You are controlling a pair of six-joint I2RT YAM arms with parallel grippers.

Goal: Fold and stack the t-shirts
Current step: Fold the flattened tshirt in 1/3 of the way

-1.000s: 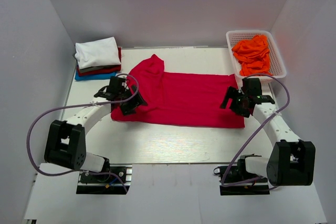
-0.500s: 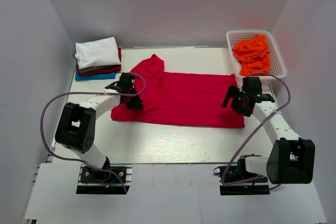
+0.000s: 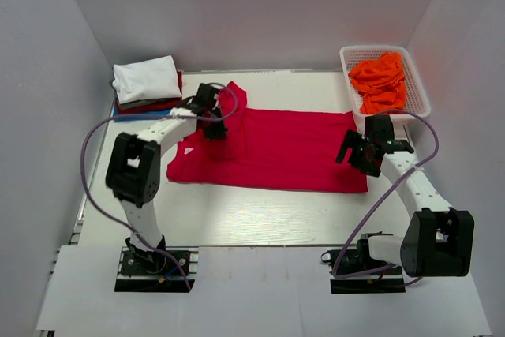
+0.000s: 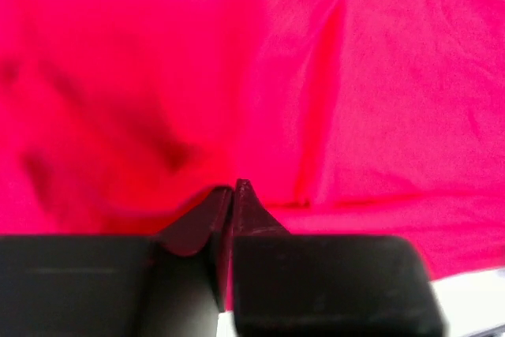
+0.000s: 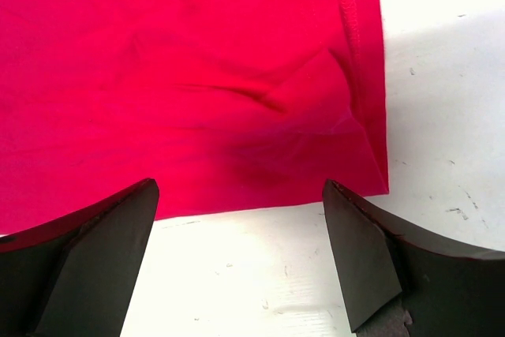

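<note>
A crimson-red t-shirt (image 3: 284, 147) lies spread across the middle of the table, with a sleeve bunched at its far left. My left gripper (image 3: 215, 120) is over that far-left part, beside the sleeve. In the left wrist view its fingers (image 4: 233, 189) are pressed together with a thin sliver of red cloth (image 4: 355, 76) between them. At the shirt's right end my right gripper (image 3: 355, 151) stands wide open. In the right wrist view its fingers (image 5: 239, 187) straddle bare table just off the shirt's hemmed corner (image 5: 371, 140), holding nothing.
A folded stack (image 3: 146, 84) sits at the back left: a white shirt on top, with dark red and blue ones under it. A white basket (image 3: 347, 57) at the back right holds crumpled orange shirts (image 3: 380, 80). White walls enclose the table.
My left gripper moved away from me toward the sleeve, closing at the end of the move. The right gripper stayed open and barely moved.
</note>
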